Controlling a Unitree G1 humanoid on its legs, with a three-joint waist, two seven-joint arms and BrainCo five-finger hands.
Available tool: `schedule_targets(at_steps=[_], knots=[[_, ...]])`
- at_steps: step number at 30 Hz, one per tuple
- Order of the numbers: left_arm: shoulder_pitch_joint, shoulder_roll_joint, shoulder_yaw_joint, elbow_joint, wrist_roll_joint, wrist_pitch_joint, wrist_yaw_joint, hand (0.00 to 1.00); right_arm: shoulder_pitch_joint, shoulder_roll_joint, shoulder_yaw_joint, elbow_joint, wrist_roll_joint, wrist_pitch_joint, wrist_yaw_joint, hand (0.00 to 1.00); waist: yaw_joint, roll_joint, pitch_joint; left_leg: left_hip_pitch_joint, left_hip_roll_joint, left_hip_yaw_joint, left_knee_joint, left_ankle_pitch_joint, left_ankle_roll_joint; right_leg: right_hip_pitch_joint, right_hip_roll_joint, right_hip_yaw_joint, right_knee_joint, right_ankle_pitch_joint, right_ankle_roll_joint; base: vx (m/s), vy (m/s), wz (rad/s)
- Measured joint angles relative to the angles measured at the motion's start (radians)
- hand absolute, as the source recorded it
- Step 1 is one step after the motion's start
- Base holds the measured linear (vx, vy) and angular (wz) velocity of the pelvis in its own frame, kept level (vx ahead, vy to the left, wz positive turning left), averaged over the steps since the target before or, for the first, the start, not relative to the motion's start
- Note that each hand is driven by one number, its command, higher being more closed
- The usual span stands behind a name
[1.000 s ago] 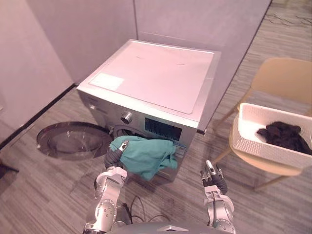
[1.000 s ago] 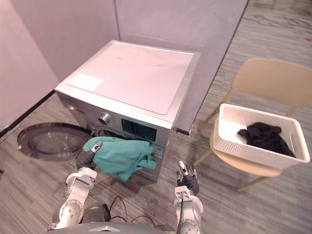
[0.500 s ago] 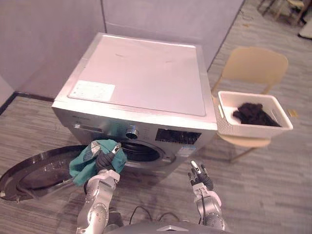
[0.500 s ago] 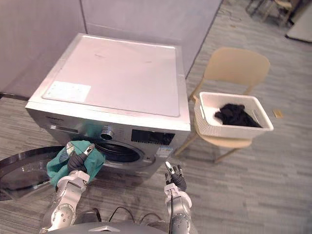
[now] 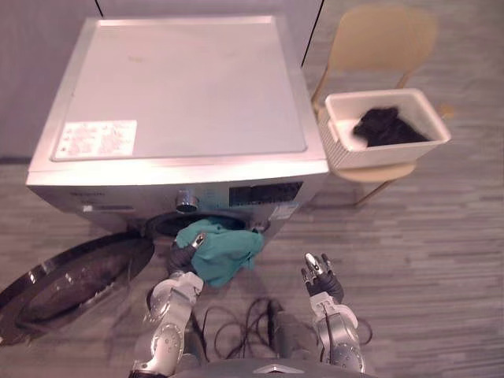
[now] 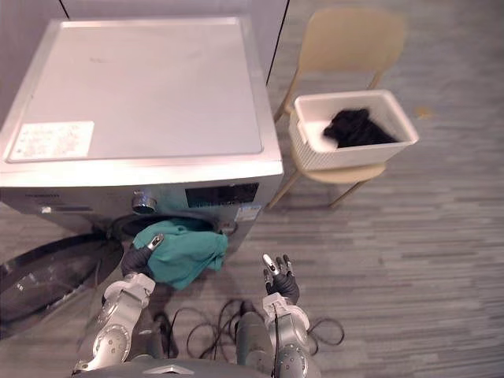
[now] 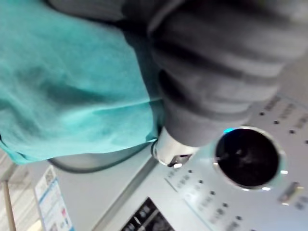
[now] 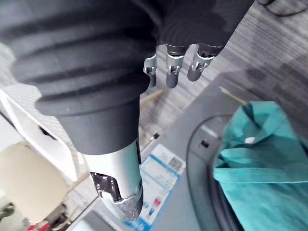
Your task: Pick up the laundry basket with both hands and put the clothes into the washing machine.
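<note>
A teal garment (image 5: 223, 250) hangs in front of the drum opening (image 5: 183, 225) of the silver washing machine (image 5: 181, 102). My left hand (image 5: 183, 256) is shut on the garment's left side, just below the opening. The left wrist view has the teal cloth (image 7: 62, 86) close against the hand's dark cover, with the machine's knob (image 7: 248, 156) beyond. My right hand (image 5: 318, 276) hovers open and holding nothing over the floor, right of the machine's front; its straight fingers (image 8: 173, 70) show in the right wrist view. The white laundry basket (image 5: 354, 153) sits on a tan chair (image 5: 378, 39) with black clothes (image 5: 386, 126) inside.
The machine's round door (image 5: 71, 283) lies swung open, low at the left of the opening. The chair and basket stand right of the machine's back corner. Grey plank floor (image 5: 425, 252) stretches to the right.
The camera has swung, so the whole scene has shifted. My left hand has carried the teal garment from over the open door to the front of the drum opening. The right hand stays open.
</note>
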State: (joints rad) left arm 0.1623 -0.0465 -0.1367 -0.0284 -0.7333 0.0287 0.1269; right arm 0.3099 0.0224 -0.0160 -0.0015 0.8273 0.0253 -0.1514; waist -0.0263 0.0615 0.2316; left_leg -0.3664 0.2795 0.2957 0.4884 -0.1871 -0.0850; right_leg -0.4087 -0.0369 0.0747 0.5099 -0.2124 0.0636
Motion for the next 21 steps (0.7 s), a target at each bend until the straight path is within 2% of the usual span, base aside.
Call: schedule_targets(at_steps=[2, 3, 5, 7, 10, 14, 19, 21], knots=[[-0.035, -0.007, 0.012, -0.023, 0.003, 0.0, 0.002, 1.0, 0.003, -0.003, 0.005, -0.028, 0.002, 0.0, 0.0, 0.0, 0.003, -0.012, 0.039, -0.095, 0.007, -0.039, 0.09, -0.011, 0.005, -0.102, 0.001, -0.007, 0.14, -0.058, -0.02, -0.13, -0.156, 0.41], [-0.04, -0.008, 0.027, -0.044, 0.003, -0.002, 0.004, 1.0, -0.002, -0.004, 0.005, -0.055, 0.002, -0.001, -0.001, 0.0, 0.008, -0.02, 0.062, -0.132, 0.019, -0.049, 0.124, -0.031, -0.006, -0.144, 0.003, -0.008, 0.189, -0.086, -0.025, -0.12, -0.112, 0.14], [-0.05, -0.009, 0.04, -0.044, 0.001, -0.003, 0.012, 1.0, -0.003, -0.01, 0.003, -0.092, 0.004, -0.009, -0.002, 0.0, 0.019, -0.029, 0.098, -0.177, 0.029, -0.052, 0.161, -0.048, -0.002, -0.196, 0.007, -0.006, 0.239, -0.11, -0.029, -0.12, -0.079, -0.06], [-0.054, -0.01, 0.049, -0.039, -0.001, -0.003, 0.026, 1.0, -0.003, -0.024, 0.003, -0.103, 0.015, -0.018, -0.002, 0.0, 0.015, -0.031, 0.107, -0.239, 0.032, -0.056, 0.194, -0.062, -0.01, -0.262, 0.008, -0.002, 0.273, -0.127, -0.029, -0.11, -0.033, -0.05], [-0.093, -0.011, 0.068, -0.038, -0.007, -0.003, 0.053, 1.0, -0.005, -0.023, 0.004, -0.104, 0.041, -0.022, -0.006, 0.0, 0.017, -0.03, 0.155, -0.302, 0.046, -0.048, 0.242, -0.087, -0.01, -0.319, 0.016, 0.011, 0.288, -0.13, -0.023, -0.01, 0.049, -0.15], [-0.183, -0.01, 0.119, -0.038, -0.009, -0.012, 0.094, 1.0, -0.019, 0.001, 0.007, -0.117, 0.051, -0.032, -0.014, 0.0, 0.019, -0.035, 0.182, -0.368, 0.062, -0.035, 0.313, -0.12, -0.006, -0.386, 0.027, 0.04, 0.317, -0.125, -0.007, 0.07, 0.072, -0.21], [-0.409, 0.037, 0.184, -0.025, -0.015, -0.051, 0.151, 1.0, -0.044, 0.026, 0.004, -0.143, 0.09, -0.055, -0.036, 0.0, 0.018, -0.055, 0.25, -0.442, 0.08, -0.01, 0.38, -0.137, 0.01, -0.471, 0.039, 0.074, 0.354, -0.111, 0.022, 0.07, 0.057, -0.19], [-0.566, 0.107, 0.235, 0.046, -0.036, -0.066, 0.178, 1.0, -0.046, 0.026, 0.004, -0.143, 0.113, -0.073, -0.043, 0.0, 0.009, -0.068, 0.279, -0.474, 0.11, 0.01, 0.418, -0.164, 0.009, -0.516, 0.062, 0.089, 0.373, -0.109, 0.026, 0.05, 0.018, -0.46]])
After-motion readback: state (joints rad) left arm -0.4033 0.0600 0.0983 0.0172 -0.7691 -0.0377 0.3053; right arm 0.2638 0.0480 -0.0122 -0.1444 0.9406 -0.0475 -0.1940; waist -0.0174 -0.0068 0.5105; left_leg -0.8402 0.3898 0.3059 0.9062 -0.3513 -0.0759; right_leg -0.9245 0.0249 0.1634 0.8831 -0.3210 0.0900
